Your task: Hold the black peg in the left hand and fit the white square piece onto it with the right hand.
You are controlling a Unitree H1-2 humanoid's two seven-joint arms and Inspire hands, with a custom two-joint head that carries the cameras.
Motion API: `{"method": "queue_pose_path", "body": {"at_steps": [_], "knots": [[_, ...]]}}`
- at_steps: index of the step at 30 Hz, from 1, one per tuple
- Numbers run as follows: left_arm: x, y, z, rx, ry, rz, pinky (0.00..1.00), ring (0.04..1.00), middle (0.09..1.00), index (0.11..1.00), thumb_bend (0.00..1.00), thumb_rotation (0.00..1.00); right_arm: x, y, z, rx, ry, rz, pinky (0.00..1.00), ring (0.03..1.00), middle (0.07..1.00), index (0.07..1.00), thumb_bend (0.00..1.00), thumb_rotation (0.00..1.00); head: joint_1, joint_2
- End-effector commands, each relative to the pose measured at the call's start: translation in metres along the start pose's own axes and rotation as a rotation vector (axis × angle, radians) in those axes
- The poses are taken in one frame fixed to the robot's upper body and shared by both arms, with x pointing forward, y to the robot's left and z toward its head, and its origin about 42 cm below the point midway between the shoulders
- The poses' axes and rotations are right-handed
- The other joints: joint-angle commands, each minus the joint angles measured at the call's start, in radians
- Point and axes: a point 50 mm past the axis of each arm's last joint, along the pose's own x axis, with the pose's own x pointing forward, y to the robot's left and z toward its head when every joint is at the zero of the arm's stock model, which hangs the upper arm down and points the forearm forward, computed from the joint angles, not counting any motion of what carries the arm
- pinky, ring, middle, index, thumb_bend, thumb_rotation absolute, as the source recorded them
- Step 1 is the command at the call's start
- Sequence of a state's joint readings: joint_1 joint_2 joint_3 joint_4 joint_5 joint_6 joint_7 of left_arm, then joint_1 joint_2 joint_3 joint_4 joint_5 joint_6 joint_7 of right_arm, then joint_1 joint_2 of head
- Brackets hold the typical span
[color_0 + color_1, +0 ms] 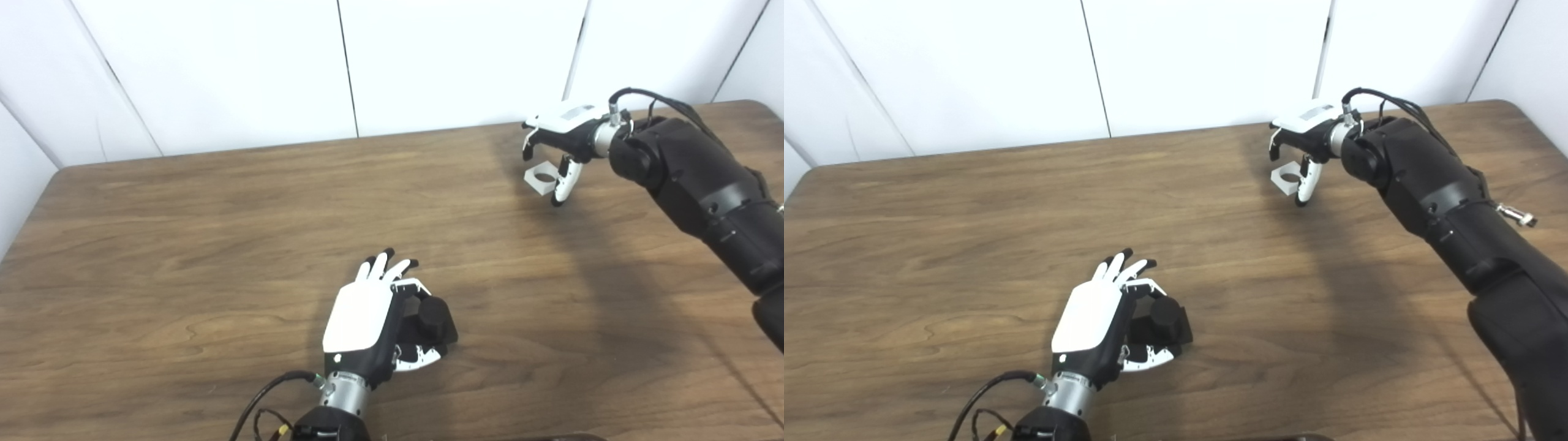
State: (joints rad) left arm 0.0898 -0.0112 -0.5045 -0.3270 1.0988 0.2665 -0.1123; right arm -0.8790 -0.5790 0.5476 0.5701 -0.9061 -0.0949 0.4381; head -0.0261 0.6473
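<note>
Left hand (pixel 367 321): curled round the black peg (pixel 433 315), near table edge, round stub upward.
Right hand (pixel 560 144): pinching the white square piece (pixel 540 178), far right.
Your move: carry piece near-left, hole over stub.

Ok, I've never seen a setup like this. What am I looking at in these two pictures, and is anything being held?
Both pictures show one scene, from two cameras side by side on a humanoid robot's head, looking down at a wooden table. The black arms coming in from below are the robot's own, each ending in a hand with fingers. The left hand, near the front, has its fingers around the black peg, which seems to rest on the table. The right hand, at the far right, has its fingers curled over the white square piece, which has a round hole. Whether that piece is gripped or lifted, I cannot tell.
</note>
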Motion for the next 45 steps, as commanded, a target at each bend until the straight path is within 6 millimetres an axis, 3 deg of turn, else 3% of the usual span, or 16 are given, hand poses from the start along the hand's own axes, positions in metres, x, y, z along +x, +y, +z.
{"method": "queue_pose_path", "body": {"at_steps": [1,45], "knots": [[-0.004,-0.007,0.0,-0.002,0.031,-0.026,1.0,0.998,0.892,0.488,0.52,0.08,-0.003,-0.044,-0.008,-0.034,0.009,-0.091,1.0,1.0,0.989,0.764,0.84,0.22,-0.001,0.001],[-0.003,-0.007,0.002,-0.016,0.024,-0.017,1.0,0.998,0.891,0.487,0.52,0.08,0.002,-0.03,-0.014,-0.061,0.034,-0.045,1.0,1.0,0.983,0.753,0.83,0.2,-0.003,0.006]]}}
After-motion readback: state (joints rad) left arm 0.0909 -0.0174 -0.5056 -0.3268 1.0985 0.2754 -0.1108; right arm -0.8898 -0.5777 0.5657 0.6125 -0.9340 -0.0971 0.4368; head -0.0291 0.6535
